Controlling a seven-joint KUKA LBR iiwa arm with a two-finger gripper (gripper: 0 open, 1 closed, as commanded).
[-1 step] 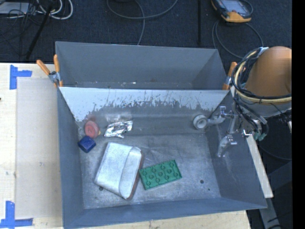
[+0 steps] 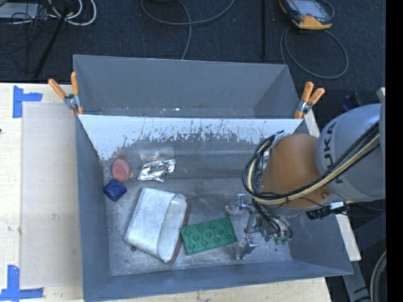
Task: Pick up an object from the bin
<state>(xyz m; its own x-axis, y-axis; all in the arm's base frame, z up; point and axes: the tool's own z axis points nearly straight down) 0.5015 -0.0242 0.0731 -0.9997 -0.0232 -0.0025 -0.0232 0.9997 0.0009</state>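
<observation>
A silvery pouch [image 2: 154,224] touched the green studded plate [image 2: 208,235], front-centre in the bin [image 2: 189,143], its long axis left-right, right end angled rearward. Jaws stood apart, empty, just beside that end. Crumpled foil [image 2: 156,168] lay well apart.

Bin colour rundown: mostly grey, a few bright bits

The grey metal bin [image 2: 189,99] has a pale inner back wall streaked with dark scratchy marks. Inside are a green flat plastic plate [image 2: 208,236] dotted with rows of round studs, a whitish-silver soft pouch [image 2: 154,224], a shiny silver crumpled foil scrap [image 2: 156,169], a pink round blob [image 2: 120,168] and a dark blue little block [image 2: 114,190]. The robot's orange-brown wrist cover [image 2: 289,168] is looped by black and yellow cables [image 2: 250,175].
</observation>
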